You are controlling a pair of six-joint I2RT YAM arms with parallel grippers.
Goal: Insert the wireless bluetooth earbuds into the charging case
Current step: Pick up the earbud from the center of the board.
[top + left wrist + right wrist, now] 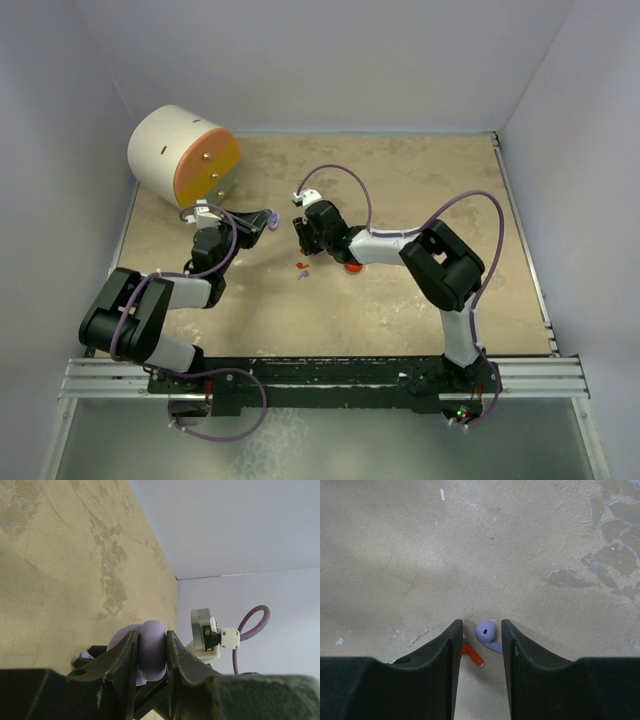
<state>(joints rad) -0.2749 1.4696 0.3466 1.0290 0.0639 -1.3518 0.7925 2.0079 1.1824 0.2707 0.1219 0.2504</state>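
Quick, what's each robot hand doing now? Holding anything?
Left gripper: closed, holding the lavender case.
Right gripper: open, straddling the lavender earbud, not holding it.

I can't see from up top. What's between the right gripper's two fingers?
In the right wrist view, a lavender earbud lies on the table between the fingers of the right gripper. A red earbud beside it is partly hidden by one finger.
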